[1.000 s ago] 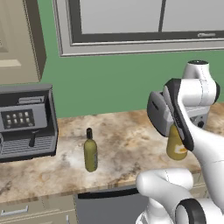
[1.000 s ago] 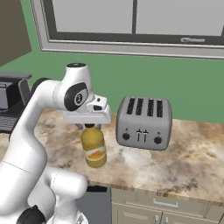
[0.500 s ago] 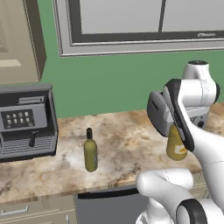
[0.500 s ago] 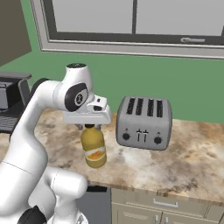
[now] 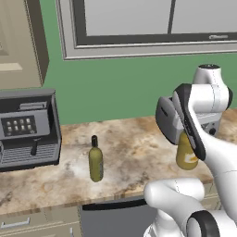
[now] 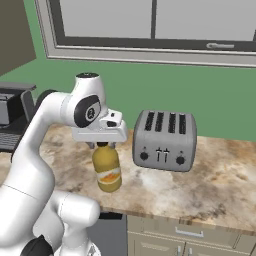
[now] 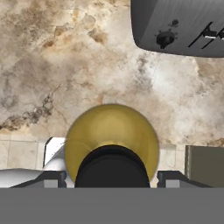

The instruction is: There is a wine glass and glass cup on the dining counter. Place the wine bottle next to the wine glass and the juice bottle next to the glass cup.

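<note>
Juice bottle (image 6: 107,171) is upright beneath the gripper at the table (image 6: 210,182), at about nine o'clock from the toaster (image 6: 164,140) in the right base view and near the front edge. The hand (image 6: 101,145) sits straight over its black cap, one finger tip (image 7: 51,178) at nine o'clock and the other at three o'clock of the cap in the hand view. The tips flank the cap, but I cannot tell whether they already pinch it or only bracket it.

The bottle looks squat, rigid and probably fairly heavy if full, with a smooth, likely slippery amber shoulder. The cap and short neck are the natural place to take it: narrow enough for the fingers, and the wider shoulder below gives a ledge against slipping down. A top grip lets the body swing, so a slow carry seems wise.

The wine bottle (image 5: 96,160) stands well apart, at about nine o'clock from the arm in the left base view, just beside the coffee machine (image 5: 28,130) at its three o'clock. Slim and tall, it would tip easily; the long neck offers the hold.
</note>
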{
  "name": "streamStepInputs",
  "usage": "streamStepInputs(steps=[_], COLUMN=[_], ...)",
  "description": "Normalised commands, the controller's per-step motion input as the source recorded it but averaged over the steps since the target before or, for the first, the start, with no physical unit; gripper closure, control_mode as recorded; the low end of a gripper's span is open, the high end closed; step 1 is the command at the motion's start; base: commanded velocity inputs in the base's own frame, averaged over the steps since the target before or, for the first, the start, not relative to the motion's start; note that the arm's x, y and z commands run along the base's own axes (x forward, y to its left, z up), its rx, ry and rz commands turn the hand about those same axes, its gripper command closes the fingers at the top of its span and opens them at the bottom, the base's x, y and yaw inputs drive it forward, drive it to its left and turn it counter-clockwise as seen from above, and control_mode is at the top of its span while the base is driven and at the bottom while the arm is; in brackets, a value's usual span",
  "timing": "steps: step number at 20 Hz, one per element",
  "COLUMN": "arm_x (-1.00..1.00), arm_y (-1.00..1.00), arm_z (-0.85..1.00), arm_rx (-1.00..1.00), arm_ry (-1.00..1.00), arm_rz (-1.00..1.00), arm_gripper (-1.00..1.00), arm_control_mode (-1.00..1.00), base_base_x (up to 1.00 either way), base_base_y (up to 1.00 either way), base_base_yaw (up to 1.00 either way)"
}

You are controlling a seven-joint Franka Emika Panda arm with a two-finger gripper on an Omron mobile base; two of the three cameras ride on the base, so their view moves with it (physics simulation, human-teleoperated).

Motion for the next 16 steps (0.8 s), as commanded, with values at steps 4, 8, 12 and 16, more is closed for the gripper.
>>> streamStepInputs(steps=[4, 8, 12, 16], arm_x=[0.0, 0.0, 0.0, 0.0], arm_y=[0.0, 0.0, 0.0, 0.0], arm_z=[0.0, 0.0, 0.0, 0.0], arm_rx=[0.0, 0.0, 0.0, 0.0], arm_ry=[0.0, 0.0, 0.0, 0.0], arm_rz=[0.0, 0.0, 0.0, 0.0], arm_gripper=[1.0, 1.0, 1.0, 1.0], arm_control_mode=[1.0, 1.0, 1.0, 1.0], base_base_x=[-0.33, -0.59, -0.49, -0.21], base_base_y=[0.0, 0.02, 0.01, 0.0], base_base_yaw=[0.06, 0.15, 0.42, 0.95])
